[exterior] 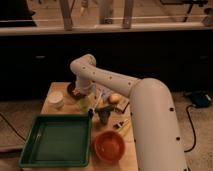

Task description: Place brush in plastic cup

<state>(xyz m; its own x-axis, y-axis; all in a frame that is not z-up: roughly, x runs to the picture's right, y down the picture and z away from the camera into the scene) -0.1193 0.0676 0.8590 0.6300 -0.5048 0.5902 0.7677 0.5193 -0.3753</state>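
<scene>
My arm reaches from the right over the wooden table (50, 107) and bends down at its far left part. The gripper (85, 96) hangs there, just above a pale green plastic cup (82, 104). A pale whitish strip (98, 93) shows right beside the gripper; it looks like the brush's handle. The brush's black head seems to show at the strip's lower end. A dark grey cup (104, 115) stands just right of the green cup.
A green tray (57, 140) fills the front left. An orange bowl (109, 145) sits at the front. A white cup (56, 99) and a dark bowl (71, 90) are at the back left. A tan round object (115, 98) and yellow-handled utensils (123, 126) lie under my arm.
</scene>
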